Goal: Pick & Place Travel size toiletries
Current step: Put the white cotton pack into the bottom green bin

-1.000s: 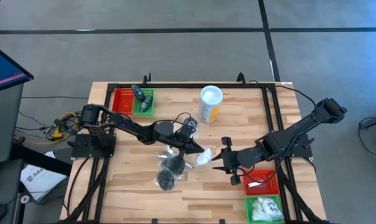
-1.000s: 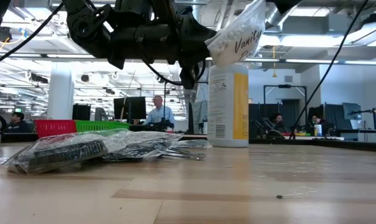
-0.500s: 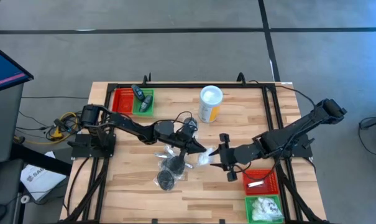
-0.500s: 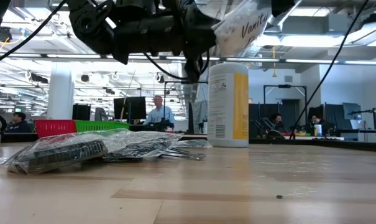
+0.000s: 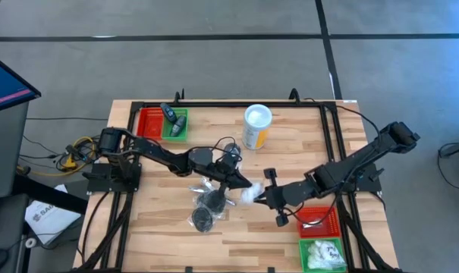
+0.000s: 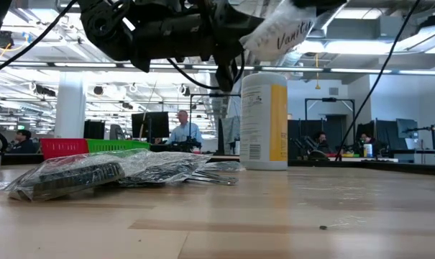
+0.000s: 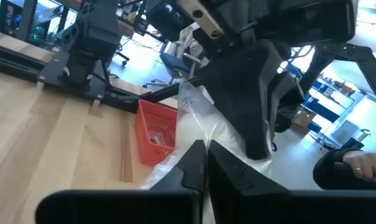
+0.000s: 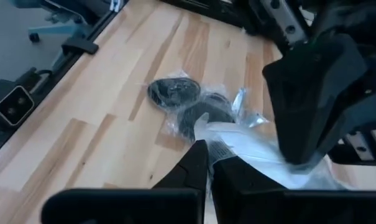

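A white packet (image 5: 249, 194) printed "Vanity" hangs high above mid-table between both arms, also in the low view (image 6: 285, 32). My left gripper (image 5: 243, 184) reaches in from the table's left and is shut on it. My right gripper (image 5: 259, 193) comes from the right and is shut on its other end. Two dark round pucks in clear wrap (image 5: 211, 201) (image 5: 201, 220) lie flat on the wood just below and nearer, seen also from the right wrist (image 8: 175, 90). My left gripper pinches the packet's clear edge (image 7: 189, 134) between its two fingers, coming level from the table's left. The packet is lifted clear of the table. My right gripper pinches the packet's opposite end (image 8: 224, 140) between its two fingers, slanting down from the table's right. The packet spans the short gap between both grippers.
A yellow canister with a white lid (image 5: 256, 125) stands behind the grippers. A red and a green bin (image 5: 162, 123) sit at the far left; a red bin (image 5: 320, 220) and a green bin holding white packets (image 5: 322, 254) sit at the near right.
My right gripper has closed on the packet held by my left gripper, and has taken hold of its free end. The packet stays lifted; my left gripper has kept still.
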{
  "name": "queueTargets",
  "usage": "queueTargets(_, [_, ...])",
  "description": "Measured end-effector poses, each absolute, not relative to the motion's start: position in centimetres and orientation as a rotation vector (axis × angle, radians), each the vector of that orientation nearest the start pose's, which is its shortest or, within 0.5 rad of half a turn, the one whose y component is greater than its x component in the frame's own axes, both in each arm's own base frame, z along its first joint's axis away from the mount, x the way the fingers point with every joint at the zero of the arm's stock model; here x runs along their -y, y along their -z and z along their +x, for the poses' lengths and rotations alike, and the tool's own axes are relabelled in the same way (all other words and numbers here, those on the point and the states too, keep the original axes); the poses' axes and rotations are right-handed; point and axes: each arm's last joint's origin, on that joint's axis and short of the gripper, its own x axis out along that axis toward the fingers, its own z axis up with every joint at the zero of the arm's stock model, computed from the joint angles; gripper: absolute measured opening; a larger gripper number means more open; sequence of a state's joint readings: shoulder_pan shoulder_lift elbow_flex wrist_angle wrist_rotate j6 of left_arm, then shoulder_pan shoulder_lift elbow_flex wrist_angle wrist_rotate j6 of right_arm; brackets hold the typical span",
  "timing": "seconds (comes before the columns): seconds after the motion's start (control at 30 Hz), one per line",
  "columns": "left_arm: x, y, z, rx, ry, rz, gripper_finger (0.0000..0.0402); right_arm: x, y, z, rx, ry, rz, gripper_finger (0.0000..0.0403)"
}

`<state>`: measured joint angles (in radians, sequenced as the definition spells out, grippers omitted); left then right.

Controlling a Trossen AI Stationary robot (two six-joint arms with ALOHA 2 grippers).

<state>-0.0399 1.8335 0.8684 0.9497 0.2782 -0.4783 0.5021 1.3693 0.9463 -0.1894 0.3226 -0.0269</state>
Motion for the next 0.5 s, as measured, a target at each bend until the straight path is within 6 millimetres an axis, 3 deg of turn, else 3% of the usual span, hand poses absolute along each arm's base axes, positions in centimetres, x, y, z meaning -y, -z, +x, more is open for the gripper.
queueTargets(0.27, [2.07,-18.98,37.27,-0.082,0.271,-0.476,0.0003,-13.93,-26.19,25.83,-0.553,-0.207,-0.278,0.0001])
queueTargets(0.5, [2.0,-19.02,37.29,-0.068,0.245,-0.449,0.0003,-13.11,-25.98,26.07,-0.58,-0.164,-0.283,0.0001])
